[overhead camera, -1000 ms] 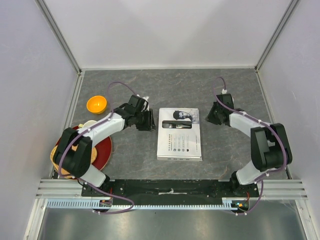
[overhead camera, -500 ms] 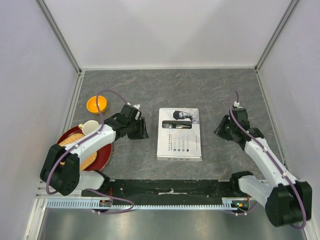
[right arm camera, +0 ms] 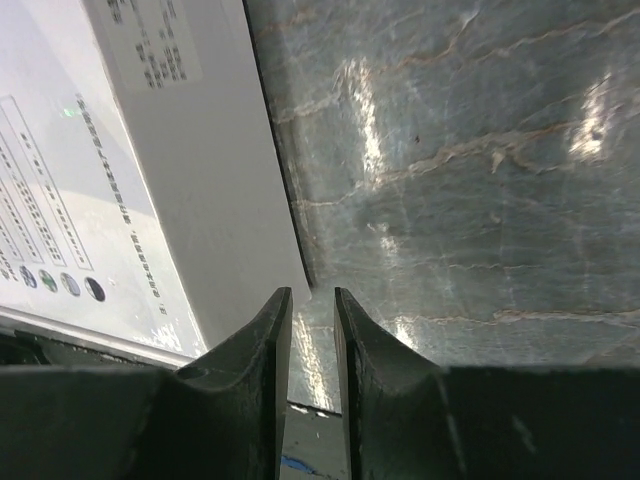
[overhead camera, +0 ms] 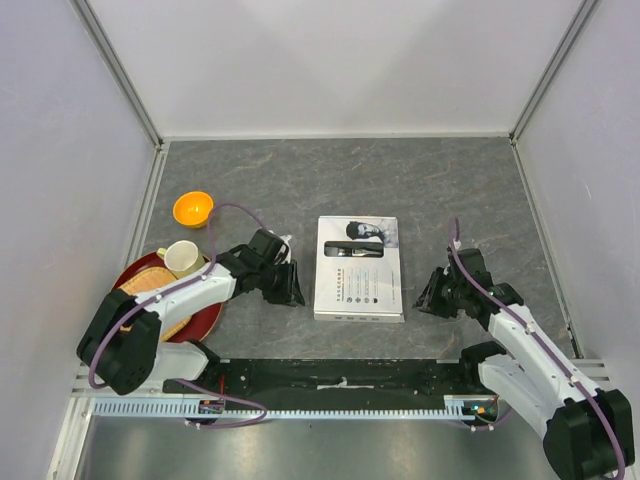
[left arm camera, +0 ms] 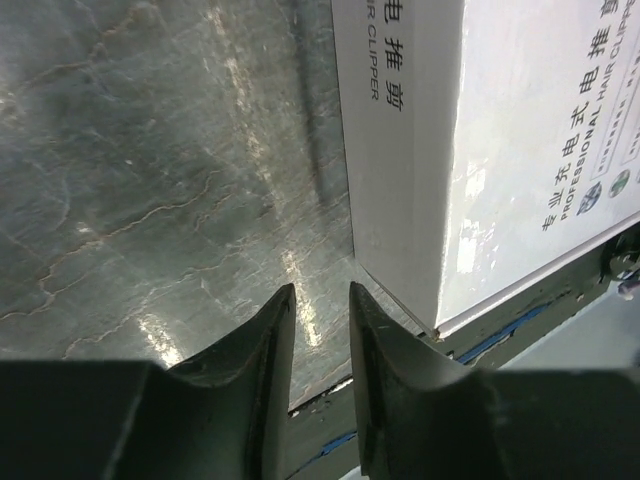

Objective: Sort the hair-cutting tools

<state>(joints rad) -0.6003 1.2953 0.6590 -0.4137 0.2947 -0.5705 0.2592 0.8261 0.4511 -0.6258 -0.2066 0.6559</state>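
The closed white cardboard box [overhead camera: 360, 268], with a clipper pictured on its lid, lies flat at the table's middle. No clipper, guard combs, cable, brush or bottle is in view. My left gripper [overhead camera: 291, 287] hangs low just left of the box's near left corner. In the left wrist view its jaws [left arm camera: 320, 290] stand nearly together, empty, with the box side [left arm camera: 400, 150] to the right. My right gripper [overhead camera: 428, 300] is just right of the box's near right corner. Its jaws [right arm camera: 310, 292] are also nearly together and empty, beside the box [right arm camera: 150, 150].
An orange bowl [overhead camera: 193, 208] sits at the far left. A red plate [overhead camera: 205, 305] with a cream cup [overhead camera: 182, 257] and bread lies by the left arm. The black base rail [overhead camera: 340, 372] runs along the near edge.
Both arms have pulled back toward me, from beside the box's far half to beside its near corners. The box has not moved.
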